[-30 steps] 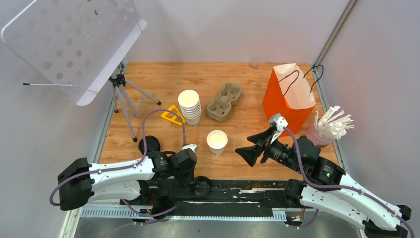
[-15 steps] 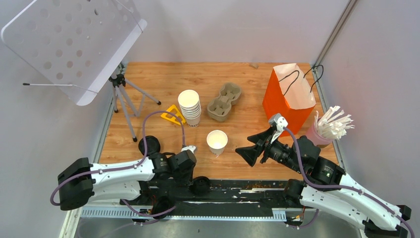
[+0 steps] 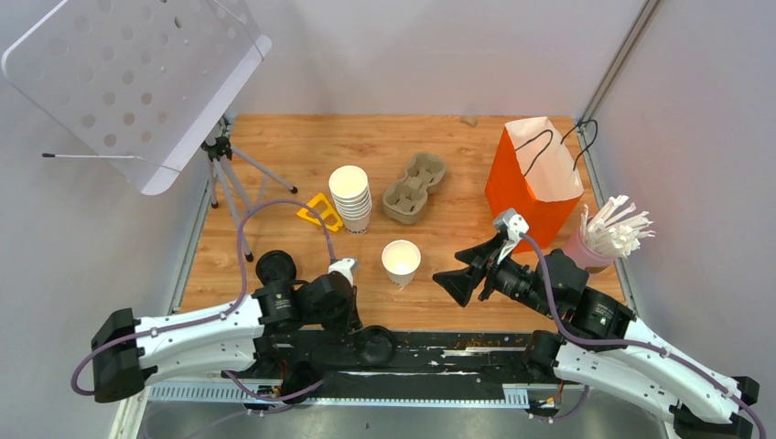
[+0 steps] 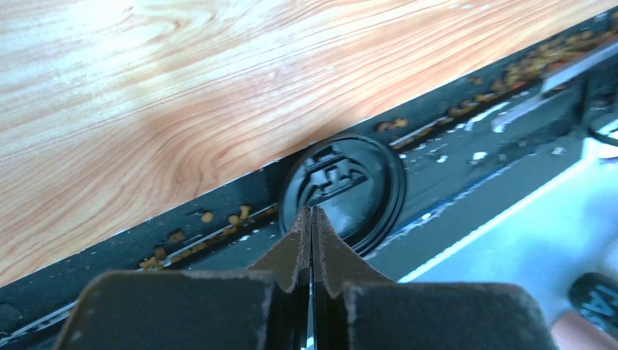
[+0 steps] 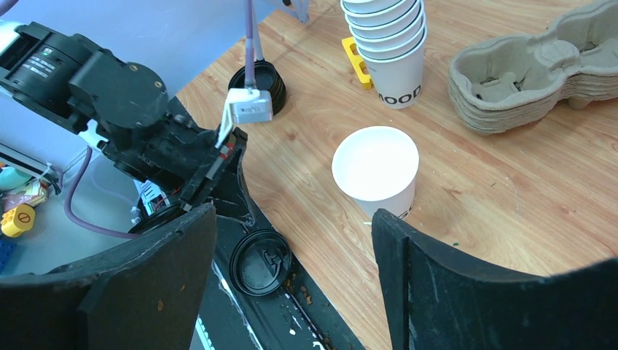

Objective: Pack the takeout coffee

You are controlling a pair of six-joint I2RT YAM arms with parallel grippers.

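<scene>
I have the white cup [image 3: 401, 262] standing upright and open-mouthed on the worktop [image 3: 293, 146], centre of the overhead frame, dark lettering low on its side. Below it, a black lid [image 4: 342, 188] lies flat on the dark rail [image 3: 458, 352] along the worktop's near edge. My left gripper [image 4: 312, 215] points down at that lid's edge, fingers pressed together with nothing between them; whether the tips touch the lid, I cannot tell. My right gripper [image 5: 295, 219] hangs just right of the cup, jaws spread wide, empty. Further up: the stack of cups [image 3: 351, 196], the cardboard carrier [image 3: 414, 186], and the orange bag [image 3: 533, 179] upper right.
</scene>
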